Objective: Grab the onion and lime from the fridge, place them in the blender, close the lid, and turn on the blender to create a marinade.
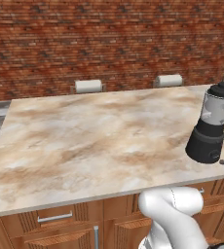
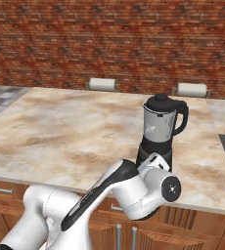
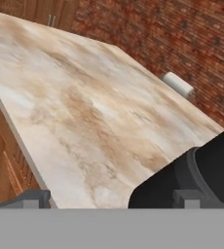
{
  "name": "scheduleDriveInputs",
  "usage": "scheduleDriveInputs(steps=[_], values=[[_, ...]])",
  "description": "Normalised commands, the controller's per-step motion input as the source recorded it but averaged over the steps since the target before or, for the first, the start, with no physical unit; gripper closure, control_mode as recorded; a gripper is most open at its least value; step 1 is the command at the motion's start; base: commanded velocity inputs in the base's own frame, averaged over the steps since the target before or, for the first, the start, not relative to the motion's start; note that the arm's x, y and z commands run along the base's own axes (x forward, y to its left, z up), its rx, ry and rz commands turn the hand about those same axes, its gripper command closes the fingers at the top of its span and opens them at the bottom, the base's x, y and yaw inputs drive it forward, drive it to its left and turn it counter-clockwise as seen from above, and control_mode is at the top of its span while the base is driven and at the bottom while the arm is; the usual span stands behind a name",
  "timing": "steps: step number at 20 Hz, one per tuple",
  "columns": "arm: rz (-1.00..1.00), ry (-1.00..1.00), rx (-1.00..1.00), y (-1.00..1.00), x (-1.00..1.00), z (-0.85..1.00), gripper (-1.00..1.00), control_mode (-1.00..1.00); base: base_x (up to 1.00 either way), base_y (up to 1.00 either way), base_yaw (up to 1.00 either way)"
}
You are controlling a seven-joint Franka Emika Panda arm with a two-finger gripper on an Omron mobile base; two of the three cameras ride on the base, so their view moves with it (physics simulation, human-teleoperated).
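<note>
Blender [image 2: 158,132] near counter [image 1: 84,141] edge, lid [image 2: 161,103] on

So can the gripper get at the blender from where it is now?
Probably yes. The blender stands on the counter near the front edge, its base right ahead of the open gripper, with nothing between them.
</note>
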Motion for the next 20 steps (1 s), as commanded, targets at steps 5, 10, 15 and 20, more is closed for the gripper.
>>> scheduleDriveInputs(steps=[5, 10, 15, 20], values=[[0.0, 0.0, 0.03, -0.26, 0.17, -0.2, -1.0, -1.0, 0.0, 0.0, 0.0], [0.0, 0.0, 0.02, -0.03, 0.29, -0.1, -1.0, -1.0, 0.0, 0.0, 0.0], [0.0, 0.0, 0.0, 0.0, 0.26, -0.07, -1.0, -1.0, 0.0, 0.0, 0.0], [0.0, 0.0, 0.0, -0.04, 0.18, -0.16, -1.0, -1.0, 0.0, 0.0, 0.0]])
